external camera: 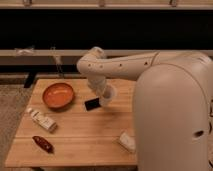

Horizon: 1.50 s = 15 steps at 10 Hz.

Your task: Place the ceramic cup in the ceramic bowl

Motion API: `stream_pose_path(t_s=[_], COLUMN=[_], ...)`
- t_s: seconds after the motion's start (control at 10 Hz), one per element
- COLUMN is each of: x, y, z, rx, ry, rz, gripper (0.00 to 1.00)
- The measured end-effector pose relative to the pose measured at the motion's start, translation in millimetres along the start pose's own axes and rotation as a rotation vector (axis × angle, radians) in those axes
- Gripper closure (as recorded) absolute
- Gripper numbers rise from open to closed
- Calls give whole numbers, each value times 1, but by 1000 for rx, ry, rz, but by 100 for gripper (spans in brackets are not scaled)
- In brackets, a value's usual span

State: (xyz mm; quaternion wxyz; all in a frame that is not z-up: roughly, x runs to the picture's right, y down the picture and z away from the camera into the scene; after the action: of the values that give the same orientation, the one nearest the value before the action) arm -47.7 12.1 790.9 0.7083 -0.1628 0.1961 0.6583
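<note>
The ceramic bowl (58, 95), orange inside with a brownish rim, sits on the left part of the wooden table (85, 135). My gripper (107, 96) hangs from the white arm near the table's middle, to the right of the bowl. It is shut on the small white ceramic cup (110, 94) and holds it a little above the tabletop. The cup is tilted and partly covered by the gripper.
A small black blocky object (92, 104) lies just below and left of the gripper. A white bottle (42, 120) and a dark red object (43, 144) lie at front left. A white packet (127, 141) lies at front right. My large white body fills the right side.
</note>
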Motion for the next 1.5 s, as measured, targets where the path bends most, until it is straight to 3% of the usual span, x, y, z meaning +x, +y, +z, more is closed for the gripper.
stream_pose_path(t_s=[0.2,0.4,0.7,0.9,1.1,1.3,1.5], x=[-24,-40,-57,-57,-50,-40,-33], y=[42,77,149,186,228,249,266], z=[-18,-25,-33,-35,-32,-16,13], rx=[7,16,16,12,10,18,29], ry=[-42,-63,-92,-99,-99,-87,-70], rz=[-107,-193,-360,-448,-536,-588,-631], gripper=[100,100,98,83,61,44,24])
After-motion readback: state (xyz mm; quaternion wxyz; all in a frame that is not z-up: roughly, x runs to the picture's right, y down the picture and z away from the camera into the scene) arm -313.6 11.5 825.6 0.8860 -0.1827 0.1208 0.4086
